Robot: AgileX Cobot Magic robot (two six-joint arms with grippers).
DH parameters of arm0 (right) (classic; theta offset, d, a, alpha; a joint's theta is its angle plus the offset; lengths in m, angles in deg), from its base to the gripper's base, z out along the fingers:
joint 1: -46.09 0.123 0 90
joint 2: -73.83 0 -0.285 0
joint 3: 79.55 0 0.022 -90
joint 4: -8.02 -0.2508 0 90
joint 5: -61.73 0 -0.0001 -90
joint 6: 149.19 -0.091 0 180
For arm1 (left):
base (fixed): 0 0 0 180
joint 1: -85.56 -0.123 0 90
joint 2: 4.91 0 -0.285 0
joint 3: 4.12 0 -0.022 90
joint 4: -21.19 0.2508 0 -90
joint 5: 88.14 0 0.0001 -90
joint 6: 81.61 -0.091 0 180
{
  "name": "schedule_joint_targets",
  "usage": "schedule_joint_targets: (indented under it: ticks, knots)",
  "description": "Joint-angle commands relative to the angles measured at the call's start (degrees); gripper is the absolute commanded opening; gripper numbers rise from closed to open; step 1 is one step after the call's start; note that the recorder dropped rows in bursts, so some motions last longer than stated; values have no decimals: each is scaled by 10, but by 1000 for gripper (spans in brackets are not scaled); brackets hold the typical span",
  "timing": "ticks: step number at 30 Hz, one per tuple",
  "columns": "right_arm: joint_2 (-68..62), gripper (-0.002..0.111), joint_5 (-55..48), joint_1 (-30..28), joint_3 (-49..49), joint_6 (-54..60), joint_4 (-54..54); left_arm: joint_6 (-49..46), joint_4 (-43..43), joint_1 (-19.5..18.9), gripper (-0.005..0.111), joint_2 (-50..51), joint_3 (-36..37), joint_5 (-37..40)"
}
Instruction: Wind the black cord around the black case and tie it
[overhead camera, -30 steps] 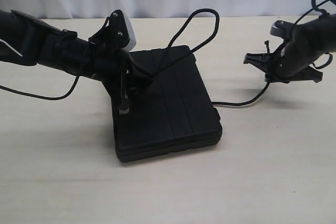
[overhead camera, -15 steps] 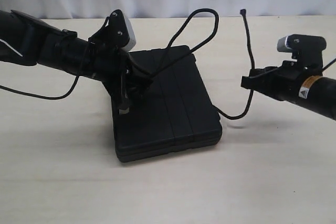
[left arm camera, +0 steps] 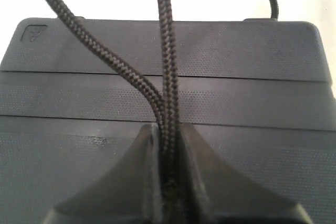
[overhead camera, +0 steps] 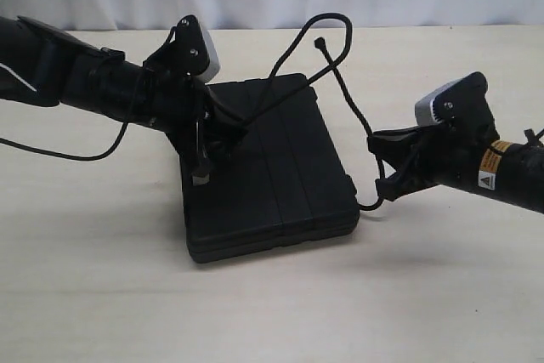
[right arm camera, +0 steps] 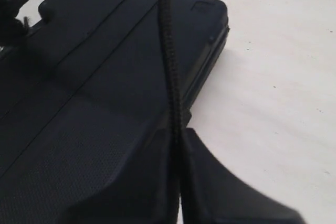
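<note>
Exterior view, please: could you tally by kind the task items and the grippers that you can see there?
black cord: 1
black case: 1
grippers: 2 (left gripper, right gripper)
Total: 4

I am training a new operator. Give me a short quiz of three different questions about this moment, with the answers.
1. True or false: the left tool is shut on two strands of the cord.
2. What does the right tool hold? A) nothing B) the cord C) a cup
3. Fill in: the case lies on the ____.
Key: 1 true; 2 B; 3 table.
</note>
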Motion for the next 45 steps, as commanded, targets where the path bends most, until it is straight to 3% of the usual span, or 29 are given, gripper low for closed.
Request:
schedule_joint_targets:
  ticks: [1,13,17,21,23,28,32,36,40,45]
  knots:
    - [3,4,12,0,-3,43,20,6,-11,0,0,0,-2,4]
    - [3,4,101,0,-3,98,-37,6,-5,1,0,0,-2,63]
    - [-5,4,109,0,-3,98,-37,6,-5,1,0,0,-2,137]
    - [-32,4,187,0,-2,98,-38,6,-5,1,0,0,-2,136]
    - [-44,4,214,0,-2,98,-45,6,-5,1,5,0,-2,123]
    - [-63,4,222,0,-2,115,-69,23,-11,1,43,0,-2,62]
    - [-70,4,223,0,8,115,-71,29,-53,1,60,0,-2,74]
    - [-72,4,220,0,11,115,-71,29,-64,1,64,-2,-17,107]
    - [-72,4,220,0,11,115,-71,29,-188,1,63,-2,-36,112]
    - [-72,4,220,0,11,115,-71,111,-188,5,63,11,-85,103]
